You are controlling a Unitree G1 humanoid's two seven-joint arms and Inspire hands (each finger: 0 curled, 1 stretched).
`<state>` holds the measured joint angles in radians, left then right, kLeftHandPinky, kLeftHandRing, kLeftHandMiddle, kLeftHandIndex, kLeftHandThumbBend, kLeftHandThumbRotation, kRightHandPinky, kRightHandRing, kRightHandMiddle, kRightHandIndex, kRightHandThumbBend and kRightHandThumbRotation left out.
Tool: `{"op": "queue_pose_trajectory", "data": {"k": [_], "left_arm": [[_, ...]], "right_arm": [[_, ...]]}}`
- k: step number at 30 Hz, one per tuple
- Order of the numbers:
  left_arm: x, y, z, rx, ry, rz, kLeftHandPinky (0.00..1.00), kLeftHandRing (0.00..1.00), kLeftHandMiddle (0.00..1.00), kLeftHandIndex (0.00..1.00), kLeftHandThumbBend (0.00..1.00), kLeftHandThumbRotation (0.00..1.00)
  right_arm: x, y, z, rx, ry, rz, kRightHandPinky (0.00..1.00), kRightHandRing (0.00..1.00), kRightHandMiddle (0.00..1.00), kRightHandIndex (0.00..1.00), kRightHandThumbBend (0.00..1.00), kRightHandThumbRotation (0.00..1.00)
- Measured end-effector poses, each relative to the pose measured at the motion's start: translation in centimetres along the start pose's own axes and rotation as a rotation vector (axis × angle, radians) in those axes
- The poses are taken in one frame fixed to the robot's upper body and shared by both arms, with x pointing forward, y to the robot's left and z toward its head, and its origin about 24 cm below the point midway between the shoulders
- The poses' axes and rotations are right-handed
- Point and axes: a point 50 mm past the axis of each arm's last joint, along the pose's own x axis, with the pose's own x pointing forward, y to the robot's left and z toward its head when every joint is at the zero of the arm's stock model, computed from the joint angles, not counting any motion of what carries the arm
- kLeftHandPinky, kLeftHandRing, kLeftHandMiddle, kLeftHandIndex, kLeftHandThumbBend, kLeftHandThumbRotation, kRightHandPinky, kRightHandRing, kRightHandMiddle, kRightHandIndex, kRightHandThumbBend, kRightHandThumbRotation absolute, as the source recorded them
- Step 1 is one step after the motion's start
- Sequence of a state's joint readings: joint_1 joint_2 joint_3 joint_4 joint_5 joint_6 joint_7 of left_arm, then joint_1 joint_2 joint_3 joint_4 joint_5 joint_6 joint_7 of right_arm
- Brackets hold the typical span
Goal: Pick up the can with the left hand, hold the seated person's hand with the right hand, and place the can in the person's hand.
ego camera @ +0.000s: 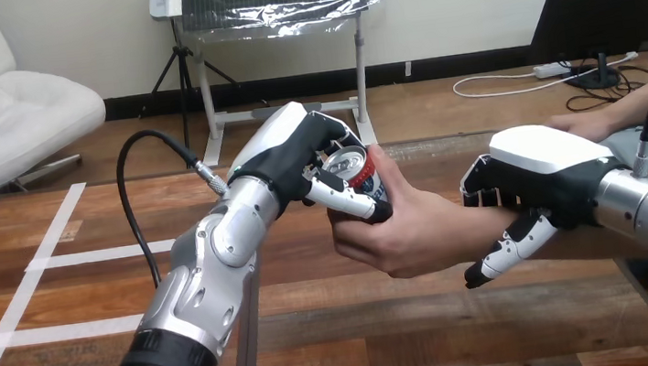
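The left hand (299,154) is clamped on the can (359,172): its fingers are curled round the can from the nine o'clock side, and one black-and-white finger (347,199) lies across the can's front. Its silver forearm runs down toward seven o'clock to the bottom edge of the view. The can is held up in the air above the table (430,337), near the middle of the view, tipped a little so that its silver top shows, with a red and dark body below.

From the can's five o'clock side the person's hand (408,229) closes on the same can, thumb up along its right side and fingers wrapped under it, so both the robot's left hand and the person's hand are on it.

At three o'clock of the person's hand, the right hand (536,177) is held loosely over the person's wrist (481,220). Its fingers curl over the top of the wrist and its thumb (505,254) reaches across its near side, pointing toward eight o'clock. The right forearm leaves toward four o'clock at the view's right edge.
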<state>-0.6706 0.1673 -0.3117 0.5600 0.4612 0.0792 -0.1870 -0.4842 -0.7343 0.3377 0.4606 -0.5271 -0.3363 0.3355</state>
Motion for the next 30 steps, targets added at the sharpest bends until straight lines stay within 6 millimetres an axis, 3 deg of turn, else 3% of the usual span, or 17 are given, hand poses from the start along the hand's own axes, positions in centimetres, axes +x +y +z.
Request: {"op": "queue_pose_trajectory", "data": {"k": [5,8,10,12,13,19,30], "left_arm": [[0.03,-0.1,0.11,-0.002,-0.004,-0.004,0.35,0.44,0.5,0.53,0.68,0.0],[0.03,-0.15,0.16,-0.001,-0.004,-0.013,0.42,0.51,0.57,0.59,0.71,0.09],[0.02,-0.18,0.22,0.005,-0.002,-0.021,0.49,0.59,0.64,0.65,0.74,0.22],[0.02,-0.21,0.31,0.013,-0.002,-0.028,0.5,0.6,0.65,0.66,0.75,0.25],[0.01,-0.23,0.35,0.02,-0.001,-0.032,0.54,0.65,0.69,0.7,0.77,0.36],[-0.08,-0.35,0.54,0.047,-0.002,-0.049,0.67,0.76,0.78,0.8,0.79,0.61],[-0.69,-0.45,0.6,0.056,-0.022,-0.044,0.71,0.78,0.79,0.83,0.74,0.75]], "right_arm": [[-0.09,0.04,-0.09,0.002,0.002,0.0,0.28,0.36,0.42,0.43,0.87,0.37],[-0.16,0.05,-0.18,0.005,0.004,0.009,0.3,0.37,0.43,0.45,0.88,0.39],[-0.23,0.04,-0.24,0.005,0.007,0.024,0.34,0.42,0.48,0.5,0.91,0.46],[-0.28,0.01,-0.27,0.002,0.009,0.041,0.34,0.43,0.5,0.51,0.92,0.48],[-0.31,-0.01,-0.28,0.0,0.01,0.052,0.38,0.48,0.55,0.56,0.95,0.52],[-0.39,-0.12,-0.23,0.01,0.026,0.133,0.48,0.65,0.71,0.72,0.99,0.61],[-0.63,-0.56,-0.08,0.062,0.039,0.208,0.52,0.79,0.85,0.87,1.0,0.66]]}}
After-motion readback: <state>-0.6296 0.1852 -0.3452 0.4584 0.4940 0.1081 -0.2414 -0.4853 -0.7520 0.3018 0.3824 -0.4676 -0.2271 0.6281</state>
